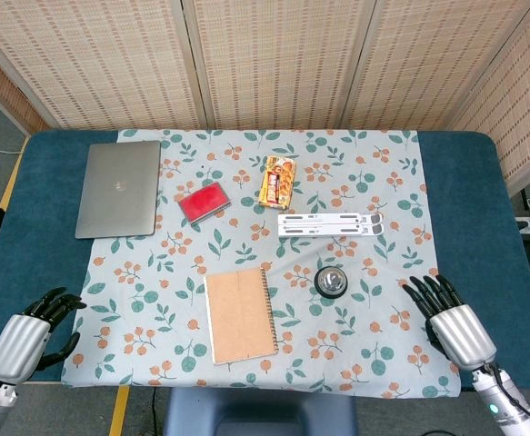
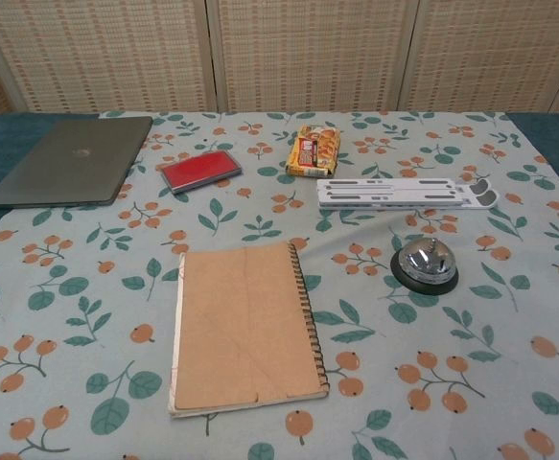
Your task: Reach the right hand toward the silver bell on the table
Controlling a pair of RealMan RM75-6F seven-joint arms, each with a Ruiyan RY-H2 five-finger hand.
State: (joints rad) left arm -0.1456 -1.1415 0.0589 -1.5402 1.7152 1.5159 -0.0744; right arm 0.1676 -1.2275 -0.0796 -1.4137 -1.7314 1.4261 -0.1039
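The silver bell [image 1: 331, 281] [image 2: 426, 264] with a black base stands on the floral cloth, right of the brown notebook. My right hand [image 1: 450, 318] hovers at the cloth's near right corner, well right of the bell and a little nearer to me, fingers spread and holding nothing. Over the table's near left edge my left hand [image 1: 35, 331] also holds nothing, fingers apart. Neither hand shows in the chest view.
A brown spiral notebook [image 1: 239, 315] lies left of the bell. Behind the bell lie a white folding stand [image 1: 330, 224], a snack packet [image 1: 278, 179], a red case [image 1: 204, 202] and a closed grey laptop [image 1: 119, 187]. A woven screen [image 1: 274, 64] backs the table.
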